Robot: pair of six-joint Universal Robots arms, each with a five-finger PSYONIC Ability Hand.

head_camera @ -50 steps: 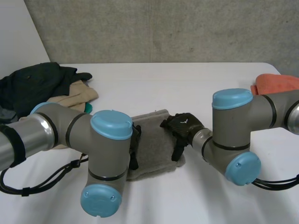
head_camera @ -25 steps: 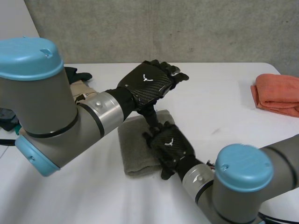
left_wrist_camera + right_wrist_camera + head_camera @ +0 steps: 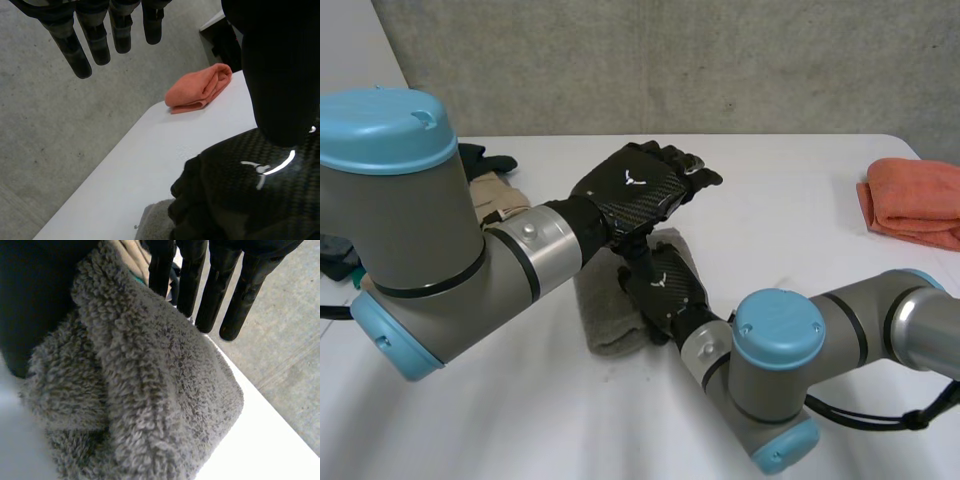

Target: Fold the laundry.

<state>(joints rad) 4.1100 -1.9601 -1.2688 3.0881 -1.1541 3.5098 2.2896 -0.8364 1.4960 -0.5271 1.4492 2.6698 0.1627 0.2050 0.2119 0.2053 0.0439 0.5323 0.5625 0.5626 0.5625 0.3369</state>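
Table: a white table (image 3: 800, 170) against a grey concrete wall.
Grey towel: a thick grey towel (image 3: 606, 320), folded into a small bundle, lies near the middle of the table, between the two arms.
Right hand: the right hand (image 3: 668, 292) is turned on its side and is closing on the edge of the grey towel. In the right wrist view its fingers (image 3: 220, 290) reach out straight past the far edge of the towel and its thumb (image 3: 30, 300) lies along the towel's side. The hand is not yet closed around the cloth.
Left hand: the left hand (image 3: 638, 188) hangs in the air above the right hand and the grey towel. Its fingers (image 3: 80, 55) are straight and spread, and it holds nothing.
Orange towel: a folded orange towel (image 3: 915, 200) lies at the table's right edge, well apart from both hands.
Pile of clothes: a loose pile of clothes (image 3: 500, 195), dark and beige, lies at the table's left side, partly hidden behind the left arm.
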